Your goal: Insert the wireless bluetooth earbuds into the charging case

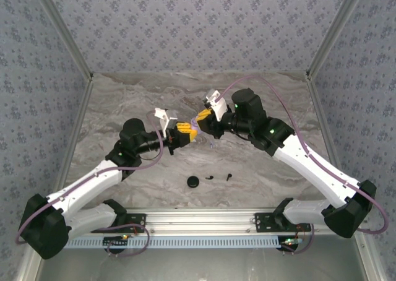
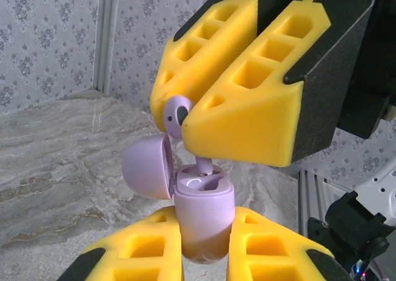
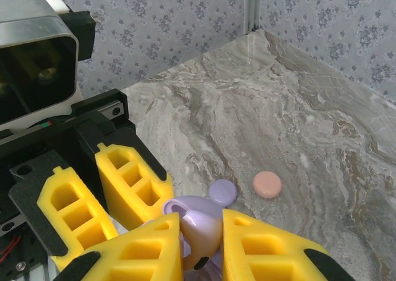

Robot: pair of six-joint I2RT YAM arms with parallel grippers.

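My left gripper (image 2: 205,231) is shut on a lilac charging case (image 2: 204,210), held upright above the table with its lid (image 2: 147,167) swung open to the left. From above, my right gripper (image 2: 185,117) is shut on a lilac earbud (image 2: 176,111). Its stem (image 2: 205,164) reaches down into a socket of the case. In the right wrist view the same earbud (image 3: 209,228) sits between my right gripper's (image 3: 204,234) yellow pads. The two grippers meet mid-table, left gripper (image 1: 178,132) and right gripper (image 1: 203,116). Two black earbuds (image 1: 212,177) (image 1: 228,176) lie on the table.
A round black case (image 1: 193,182) lies near the front, left of the black earbuds. A small round lilac case (image 3: 223,192) and a pinkish one (image 3: 267,184) rest on the marble below the grippers. Patterned walls enclose the table (image 1: 272,101); a metal rail (image 1: 204,218) runs along the near edge.
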